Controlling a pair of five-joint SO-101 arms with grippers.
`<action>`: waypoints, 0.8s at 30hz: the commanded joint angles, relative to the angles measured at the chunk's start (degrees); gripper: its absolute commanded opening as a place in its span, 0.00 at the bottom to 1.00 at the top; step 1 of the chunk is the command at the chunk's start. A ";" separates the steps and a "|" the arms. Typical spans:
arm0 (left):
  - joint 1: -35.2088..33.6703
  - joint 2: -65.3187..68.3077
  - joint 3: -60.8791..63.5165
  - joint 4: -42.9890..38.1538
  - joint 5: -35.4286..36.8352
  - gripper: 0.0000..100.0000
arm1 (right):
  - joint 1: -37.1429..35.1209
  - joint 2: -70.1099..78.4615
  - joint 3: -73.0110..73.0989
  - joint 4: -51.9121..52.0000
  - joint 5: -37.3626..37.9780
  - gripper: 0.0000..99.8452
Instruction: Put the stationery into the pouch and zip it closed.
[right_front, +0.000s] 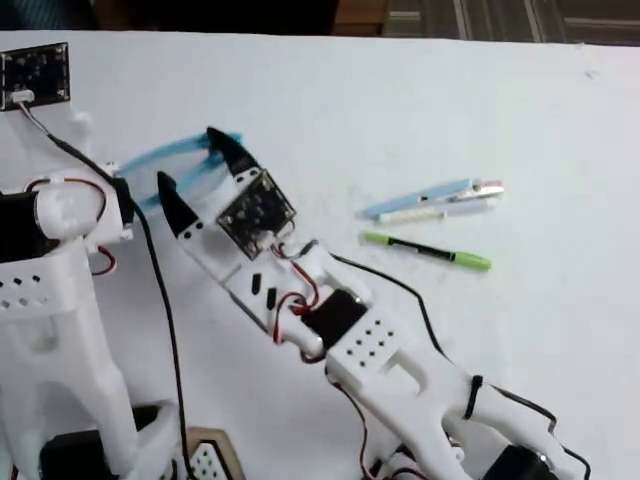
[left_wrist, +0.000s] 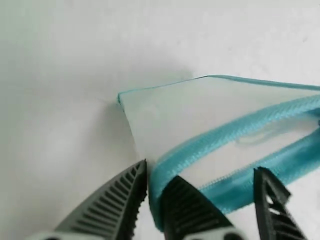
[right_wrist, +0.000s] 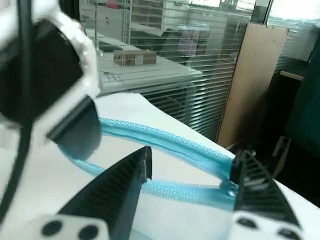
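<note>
On the table (right_front: 420, 90): three pens (right_front: 425, 249), one pouch (right_front: 185, 160).

From the middle of the table (right_front: 400, 90) in the high view, the pouch (right_front: 165, 152) is lying at about ten o'clock. The right gripper (right_front: 190, 160) is coming in over it from five o'clock, with its spread fingers hanging over the zipper edges, and the left gripper (left_wrist: 156, 175) is pinching the pouch's end at nine o'clock. Well apart at three o'clock, two pens (right_front: 428, 198) are lying side by side, touching, and a third pen (right_front: 428, 250) is lying just beside them at their six o'clock.
</note>
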 joint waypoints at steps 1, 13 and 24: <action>-0.13 -1.45 -0.70 -0.97 -0.44 0.02 | 1.54 -5.67 -1.49 1.80 0.53 0.26; -0.13 -1.54 -0.79 -0.88 -0.53 0.02 | 35.56 -25.45 -1.49 25.71 0.79 0.26; -0.04 -1.45 -0.79 -0.88 -0.62 0.02 | 45.85 -7.87 -1.05 62.64 41.05 0.26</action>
